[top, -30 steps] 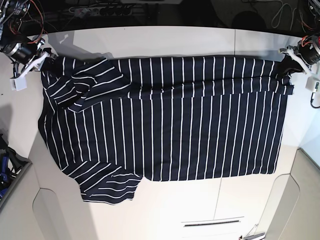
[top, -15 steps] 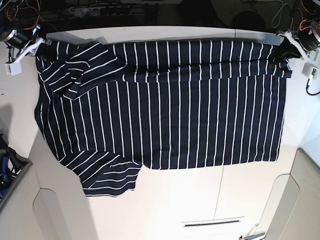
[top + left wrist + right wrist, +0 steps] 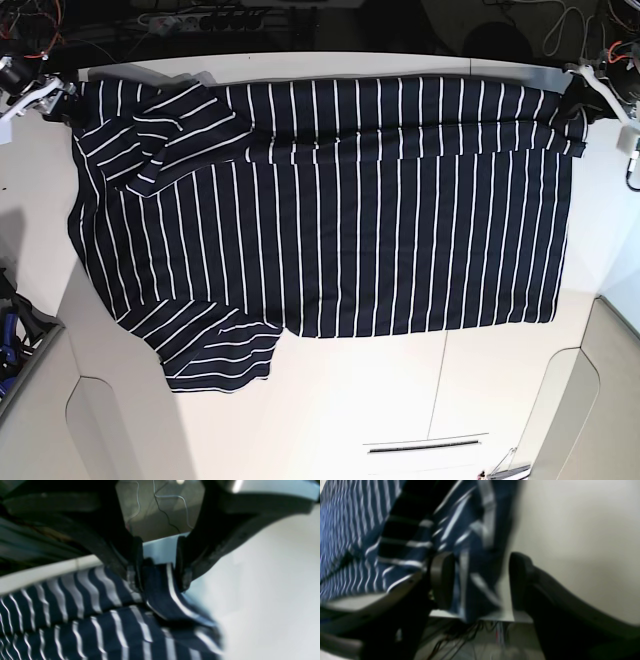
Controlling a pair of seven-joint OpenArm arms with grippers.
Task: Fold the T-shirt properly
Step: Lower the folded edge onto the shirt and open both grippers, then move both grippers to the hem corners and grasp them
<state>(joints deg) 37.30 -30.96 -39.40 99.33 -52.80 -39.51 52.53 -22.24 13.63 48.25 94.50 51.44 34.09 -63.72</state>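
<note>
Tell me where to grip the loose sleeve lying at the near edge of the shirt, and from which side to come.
Grip the near sleeve of the T-shirt at its outer hem corner. It lies flat and sticks out past the shirt's straight lower edge, with bare table around it, so coming from that open near side, probably low, lets the jaws slide under the cuff.

The white table (image 3: 330, 400) has a thin seam running down its near part, and a narrow dark slot (image 3: 422, 446) lies close to the near edge. On both near corners there is a rounded pale panel (image 3: 570, 410). Beyond the far edge the background is dark, with a power strip (image 3: 195, 18) and loose cables (image 3: 570, 25). At the left edge some blue item (image 3: 8, 335) is visible, too small to identify.
</note>
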